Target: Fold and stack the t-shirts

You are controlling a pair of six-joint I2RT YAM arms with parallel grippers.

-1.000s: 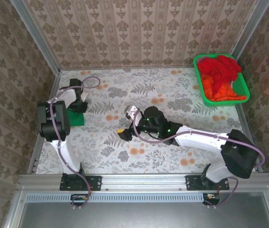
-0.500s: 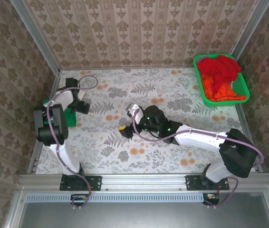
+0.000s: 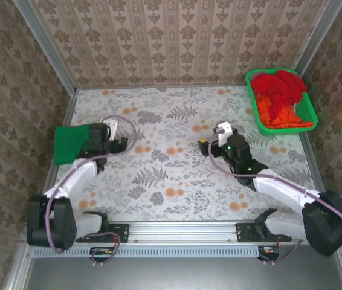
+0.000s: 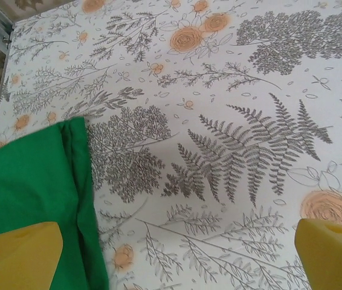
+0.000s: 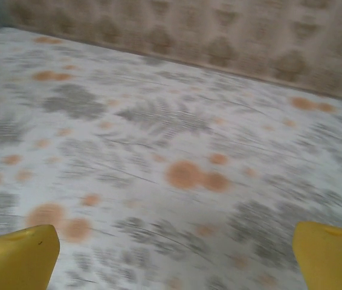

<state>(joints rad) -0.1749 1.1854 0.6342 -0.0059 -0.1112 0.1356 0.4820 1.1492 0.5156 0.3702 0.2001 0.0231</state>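
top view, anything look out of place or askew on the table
The folded green t-shirt lies at the table's far left edge, apparently lapping over it. The red and orange t-shirts are heaped crumpled in the basket. Nothing looks damaged.

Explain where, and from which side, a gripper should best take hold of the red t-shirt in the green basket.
Pinch a raised fold at the top of the red t-shirt, coming straight down from above. It lies crumpled in a heap inside the basket, whose walls would likely block a sideways approach.
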